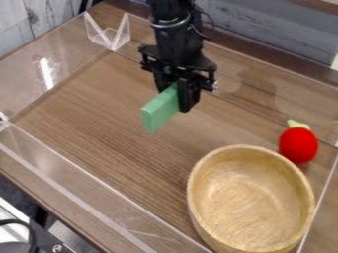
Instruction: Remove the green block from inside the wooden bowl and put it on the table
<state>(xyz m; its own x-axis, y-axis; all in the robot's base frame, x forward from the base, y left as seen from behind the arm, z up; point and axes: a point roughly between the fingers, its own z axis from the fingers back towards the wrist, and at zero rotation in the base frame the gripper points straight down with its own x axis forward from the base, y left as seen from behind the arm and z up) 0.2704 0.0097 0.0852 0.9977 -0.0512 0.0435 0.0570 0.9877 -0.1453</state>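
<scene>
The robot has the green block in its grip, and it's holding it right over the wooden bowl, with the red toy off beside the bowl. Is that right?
Not quite: the camera view shows the gripper holding the green block away from the wooden bowl, over the table. The rest is right: it does grip the block, and the red toy is beside the bowl.

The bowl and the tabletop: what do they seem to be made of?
The bowl looks like pale wood, smooth and probably matte, judging by its even tan colour and thick rim. The table seems to be brown wood or a wood-look laminate, with darker streaks running along it.
</scene>
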